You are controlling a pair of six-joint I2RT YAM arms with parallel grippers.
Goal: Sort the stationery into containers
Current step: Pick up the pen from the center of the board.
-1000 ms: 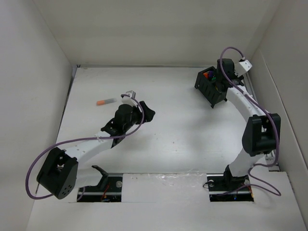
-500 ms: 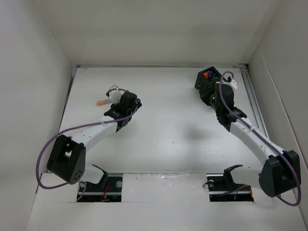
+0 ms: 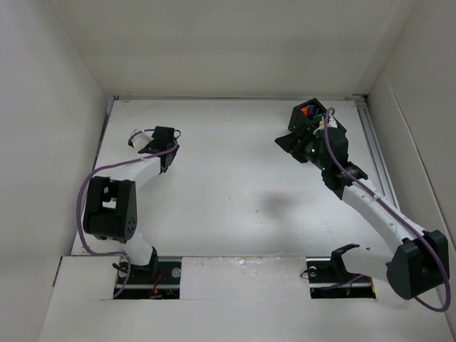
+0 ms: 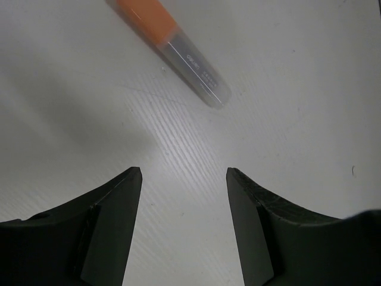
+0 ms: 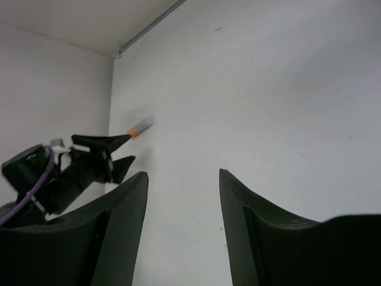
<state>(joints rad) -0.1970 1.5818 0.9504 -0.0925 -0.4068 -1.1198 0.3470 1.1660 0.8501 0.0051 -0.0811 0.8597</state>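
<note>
Left wrist, orange marker (image 4: 171,49), print unreadable

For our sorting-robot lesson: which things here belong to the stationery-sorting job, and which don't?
Job: orange marker with clear cap; black slotted plastic box; coloured markers inside it; left gripper; right gripper.
Not the job: purple cable; white table.

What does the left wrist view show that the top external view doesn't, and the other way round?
Left wrist only: the orange-and-clear marker lying on the white table ahead of the open jaws. Top external only: the black slotted plastic box with coloured caps inside, and the right arm beside it. Both: the left gripper and the table.
</note>
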